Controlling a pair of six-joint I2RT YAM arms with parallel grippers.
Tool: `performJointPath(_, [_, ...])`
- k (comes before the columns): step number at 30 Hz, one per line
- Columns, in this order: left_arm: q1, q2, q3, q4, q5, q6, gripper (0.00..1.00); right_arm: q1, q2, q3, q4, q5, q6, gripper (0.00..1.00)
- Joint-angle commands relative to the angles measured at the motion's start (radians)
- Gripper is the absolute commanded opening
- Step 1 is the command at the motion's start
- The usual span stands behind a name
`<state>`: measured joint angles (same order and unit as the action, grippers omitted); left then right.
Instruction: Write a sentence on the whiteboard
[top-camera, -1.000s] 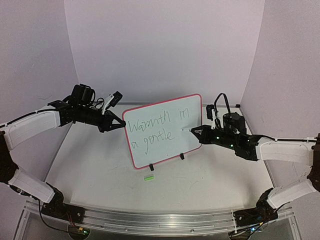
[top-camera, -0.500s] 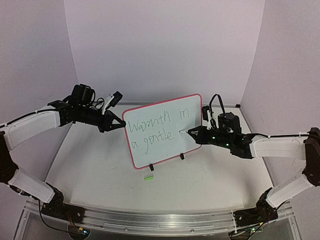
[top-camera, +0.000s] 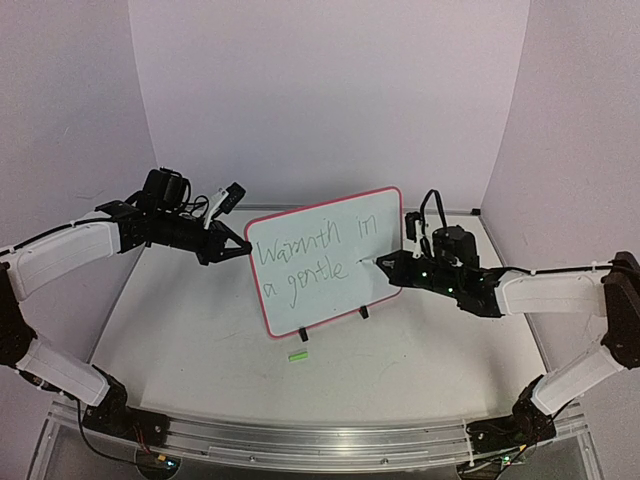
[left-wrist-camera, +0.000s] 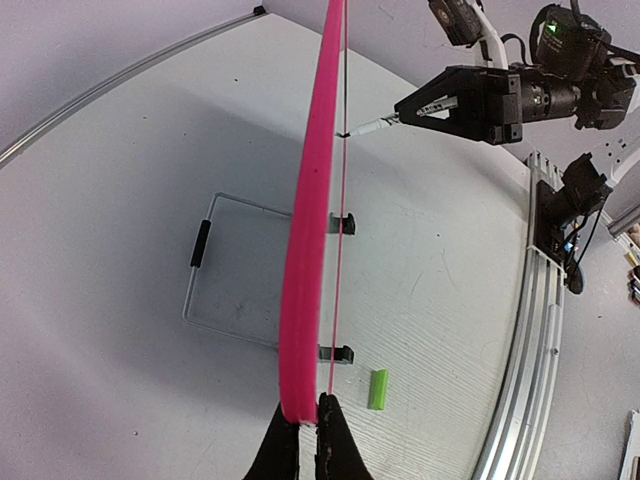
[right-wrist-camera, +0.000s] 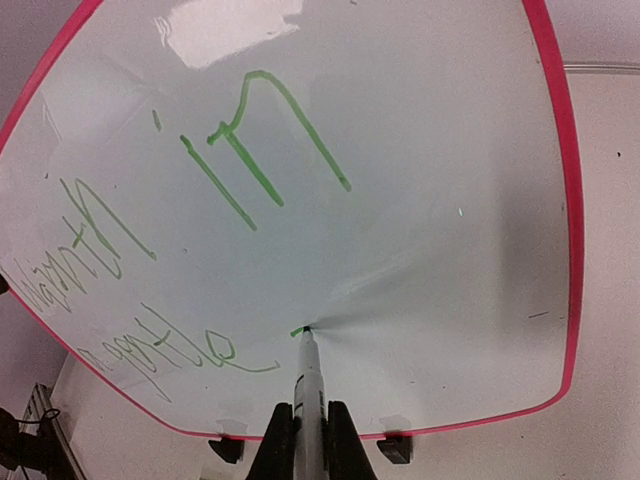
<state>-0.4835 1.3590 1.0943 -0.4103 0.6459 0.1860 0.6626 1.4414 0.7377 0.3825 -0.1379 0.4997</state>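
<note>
The whiteboard with its red-pink frame stands tilted on the table and shows edge-on in the left wrist view. The sentence reads "Warmth in a gentle" in thin green letters. My left gripper is shut on the board's left edge. My right gripper is shut on a white marker. The marker's tip touches the board face just right of "gentle", beside a short fresh green mark.
A green marker cap lies on the table in front of the board. Two black clip feet hold the board's lower edge. A metal rail runs along the near table edge. Purple walls close in behind and at both sides.
My right gripper has moved slightly left with the marker, keeping its tip just after "gentle". The left gripper and the board have stayed put.
</note>
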Motion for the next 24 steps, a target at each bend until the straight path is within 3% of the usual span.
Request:
performJointPath(1, [-0.021,0.028,-0.006,-0.125,-0.055,0.051,0.00,-0.003,-0.033,-0.011,0.053,0.083,0.017,0.00])
performJointPath(14, [-0.021,0.026,-0.006,-0.125,-0.054,0.051,0.00,-0.003,-0.100,-0.021,0.015,0.004,0.019,0.00])
performJointPath(24, [-0.023,0.027,-0.007,-0.125,-0.056,0.051,0.00,-0.003,-0.027,0.051,0.015,-0.023,0.017,0.00])
